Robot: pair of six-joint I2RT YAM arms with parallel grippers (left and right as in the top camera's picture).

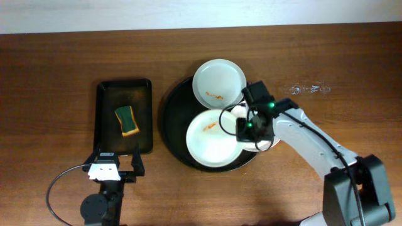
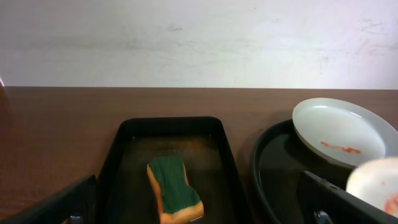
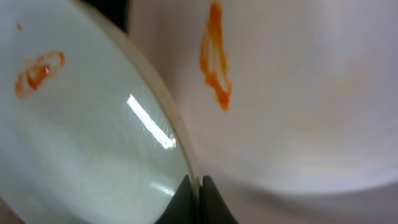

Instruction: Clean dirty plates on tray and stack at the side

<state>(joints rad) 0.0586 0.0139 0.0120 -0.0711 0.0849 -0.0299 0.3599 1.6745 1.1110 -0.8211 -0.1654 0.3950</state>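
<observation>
The round black tray [image 1: 171,119] holds three white plates. One plate [image 1: 218,83] leans on the far rim and has an orange smear. A second smeared plate [image 1: 212,139] lies in the middle. The third plate [image 1: 242,110] shows only as slivers under my right gripper [image 1: 244,130]. In the right wrist view that gripper [image 3: 198,180] is shut on the thin rim of a glossy plate [image 3: 81,130], which overlaps another smeared plate [image 3: 292,93]. My left gripper [image 1: 116,162] stands open at the near end of the rectangular tray, nothing between its fingers [image 2: 62,205].
A rectangular black tray [image 1: 143,100] left of the round one holds a green and yellow sponge [image 1: 127,120], seen also from the left wrist as the sponge [image 2: 174,190]. Bare wood lies right of the round tray. The table's far edge meets a white wall.
</observation>
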